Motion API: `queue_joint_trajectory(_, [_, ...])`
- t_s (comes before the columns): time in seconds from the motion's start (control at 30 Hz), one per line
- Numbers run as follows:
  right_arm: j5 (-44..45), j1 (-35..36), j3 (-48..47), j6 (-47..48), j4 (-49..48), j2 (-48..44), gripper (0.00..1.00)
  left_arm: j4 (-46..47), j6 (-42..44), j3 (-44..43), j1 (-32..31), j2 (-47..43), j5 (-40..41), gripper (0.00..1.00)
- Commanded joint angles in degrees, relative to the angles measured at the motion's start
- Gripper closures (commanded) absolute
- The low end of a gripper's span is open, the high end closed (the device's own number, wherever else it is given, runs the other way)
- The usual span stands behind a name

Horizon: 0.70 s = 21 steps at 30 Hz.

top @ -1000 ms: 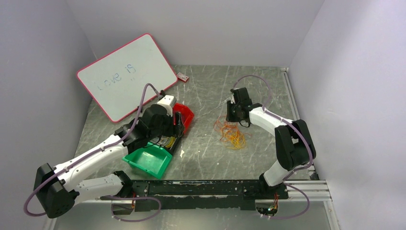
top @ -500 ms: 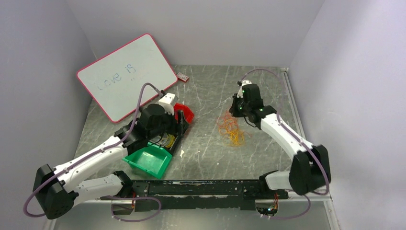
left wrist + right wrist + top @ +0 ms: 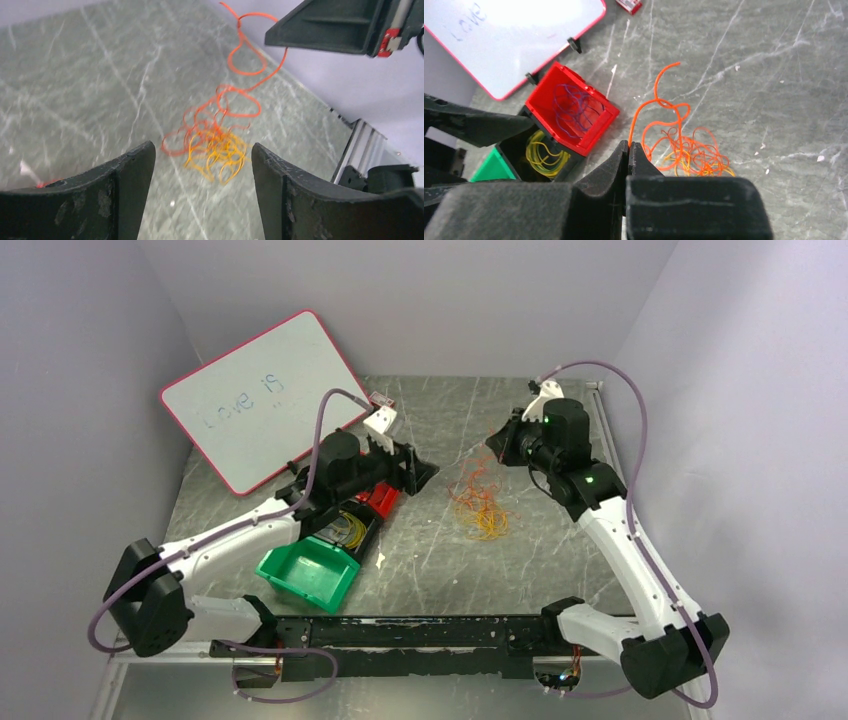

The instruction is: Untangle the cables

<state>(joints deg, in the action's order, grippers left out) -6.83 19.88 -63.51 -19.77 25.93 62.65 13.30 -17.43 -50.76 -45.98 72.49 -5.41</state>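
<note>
Cables (image 3: 482, 512) lie well apart from red bin (image 3: 381, 498) and right wall (image 3: 720, 390).

Table (image 3: 430, 560): the grey marbled top in front of you.
Left of middle: green bin (image 3: 308, 578), black bin (image 3: 345, 530), red bin (image 3: 380, 497), touching in a row (green nearest you).
Right of middle: cables (image 3: 480, 510), an orange-yellow heap.
Far left: whiteboard (image 3: 262, 400), tilted; small red tag (image 3: 381, 398) beside it.
</note>
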Motion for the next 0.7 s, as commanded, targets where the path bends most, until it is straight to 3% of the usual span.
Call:
queue_joint_trajectory(0.0, [0.11,-0.32,-4.34,-3.16,2.50,-2.11,1.00,9.79,2.86,-6.16,-0.26,3.11,-7.18,0.25])
queue_joint_trajectory(0.67, [-0.72,-0.36,-14.69,-6.88,2.45,-3.60,1.00,22.14,-0.89,-16.04,-0.26,16.07,-19.32,0.25])
